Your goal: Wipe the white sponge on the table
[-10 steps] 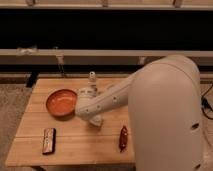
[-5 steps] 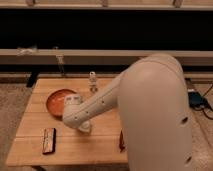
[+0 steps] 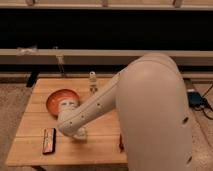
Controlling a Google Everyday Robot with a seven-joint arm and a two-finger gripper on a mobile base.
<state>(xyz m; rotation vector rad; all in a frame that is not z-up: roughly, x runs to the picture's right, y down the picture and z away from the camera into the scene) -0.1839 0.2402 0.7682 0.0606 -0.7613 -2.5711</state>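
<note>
A dark wall crossed by pale horizontal rails backs the scene, and in front of it stands the light wooden plank-top table (image 3: 33, 122). Your robot's bulky white arm (image 3: 150, 110) reaches across it from the right and fills most of the view. The two-finger gripper (image 3: 79, 132) is down at the tabletop in the front-left part, between the round orange bowl (image 3: 55, 100) behind it and the dark rectangular bar (image 3: 49, 140) just to its left. Its jaws are nearly closed. The small white sponge (image 3: 82, 136) appears to be the pale patch pinched at the tip and pressed on the wood, though the wrist hides most of it, so you cannot be sure of the hold.

Watch these risks. A stroke to the left would likely run into the dark bar and shove it toward the table edge, since it lies just beside the gripper. A stroke toward the back could catch the bowl's rim and slide or tip it. Farther back, the small clear plastic bottle (image 3: 92, 82) stands upright near the forearm, and a wide sweep may topple it. A small red object (image 3: 121, 144) at the front edge, half hidden by the arm, could be nudged off. If the pinch on the soft sponge is shallow, downward pressure may squeeze it out, leaving the gripper scraping the wood.
</note>
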